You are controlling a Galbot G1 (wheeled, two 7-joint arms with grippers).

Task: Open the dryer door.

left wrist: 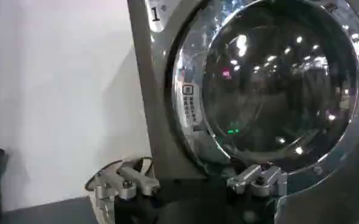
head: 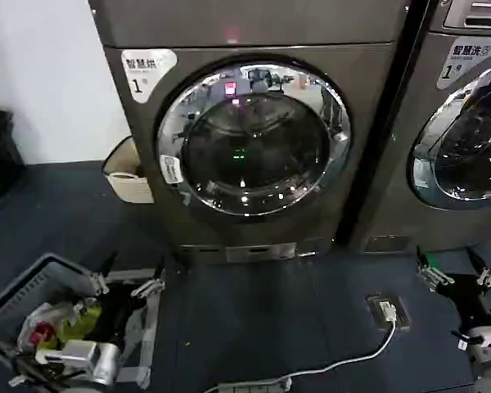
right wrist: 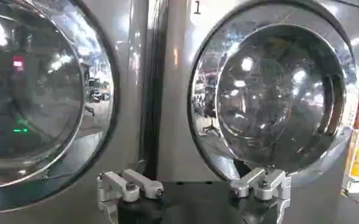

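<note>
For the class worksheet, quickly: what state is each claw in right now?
Left claw: open, holding nothing, low beside the laundry basket.
Right claw: open, holding nothing, low, clear of the closed dryer door.

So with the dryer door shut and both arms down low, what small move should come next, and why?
Probably raise the left gripper toward the left rim of the door. The door sits closed, both grippers hang open near the floor touching nothing, and the left one is nearer this dryer; the right gripper faces the neighbouring machine.
</note>
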